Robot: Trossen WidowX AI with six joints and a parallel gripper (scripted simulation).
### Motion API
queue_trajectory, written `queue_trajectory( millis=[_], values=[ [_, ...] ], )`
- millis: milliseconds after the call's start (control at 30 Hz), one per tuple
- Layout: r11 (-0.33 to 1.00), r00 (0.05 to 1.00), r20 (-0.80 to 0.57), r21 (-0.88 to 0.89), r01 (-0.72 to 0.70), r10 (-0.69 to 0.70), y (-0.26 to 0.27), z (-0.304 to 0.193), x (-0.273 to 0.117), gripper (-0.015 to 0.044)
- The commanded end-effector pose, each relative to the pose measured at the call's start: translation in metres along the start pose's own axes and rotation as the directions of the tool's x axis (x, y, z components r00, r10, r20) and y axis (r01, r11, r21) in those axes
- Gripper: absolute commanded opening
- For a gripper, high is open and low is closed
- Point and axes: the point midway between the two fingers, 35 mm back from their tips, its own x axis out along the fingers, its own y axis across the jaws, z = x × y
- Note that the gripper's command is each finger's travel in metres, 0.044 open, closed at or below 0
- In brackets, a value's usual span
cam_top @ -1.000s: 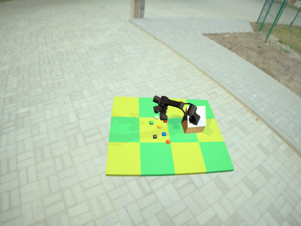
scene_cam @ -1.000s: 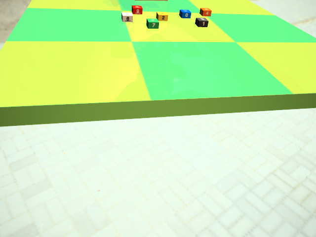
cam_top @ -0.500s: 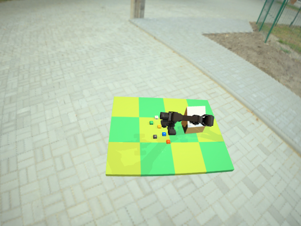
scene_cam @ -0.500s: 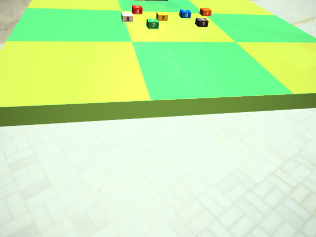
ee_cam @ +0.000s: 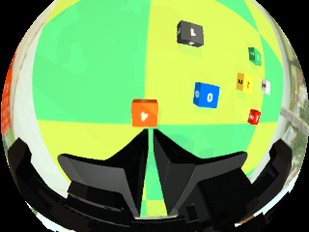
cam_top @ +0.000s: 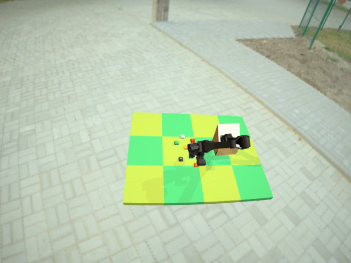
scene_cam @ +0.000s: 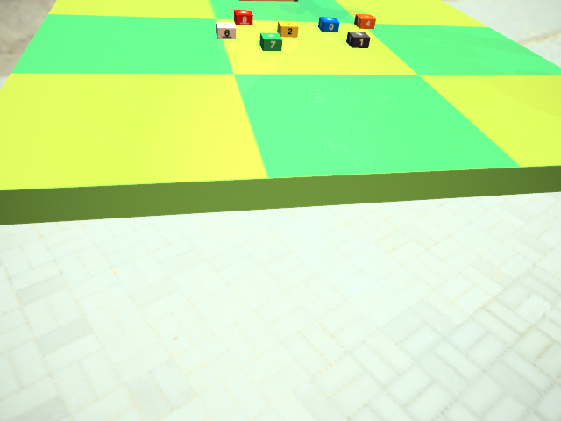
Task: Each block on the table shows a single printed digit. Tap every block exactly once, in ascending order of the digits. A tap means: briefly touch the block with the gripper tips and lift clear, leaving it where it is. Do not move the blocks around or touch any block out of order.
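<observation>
The orange block 4 lies just beyond the fingertips in the wrist view. My gripper is shut and empty, held above the table near it. The blue block 0 lies to its right in the wrist view, partly hidden by the arm in the top view. The black block 1, yellow block 2, white block 6, green block 7 and red block 9 lie apart.
The table has yellow and green squares. A box with a white top and brown sides stands on it by the arm's base. The arm reaches from there over the blocks. The exterior view does not show the gripper.
</observation>
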Motion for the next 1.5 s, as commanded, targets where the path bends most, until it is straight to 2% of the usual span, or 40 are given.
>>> queue_trajectory(
  millis=[0,867,1000,1167,1333,1467],
  values=[
    [1.000,1.000,0.001,0.005,-0.004,0.004,0.000,-0.003,0.011,0.0020],
    [1.000,1.000,0.001,0.006,-0.005,0.005,0.000,-0.003,0.041,0.0020],
    [1.000,1.000,0.002,0.005,-0.004,0.004,0.000,-0.002,0.013,0.0020],
    [1.000,1.000,0.002,0.005,-0.001,0.001,-0.001,-0.001,0.003,0.0020],
    [1.000,1.000,0.002,0.005,0.002,-0.002,-0.001,-0.001,-0.061,0.0020],
    [1.000,1.000,0.001,0.006,0.000,0.000,-0.001,-0.002,-0.070,0.0020]
  ],
)
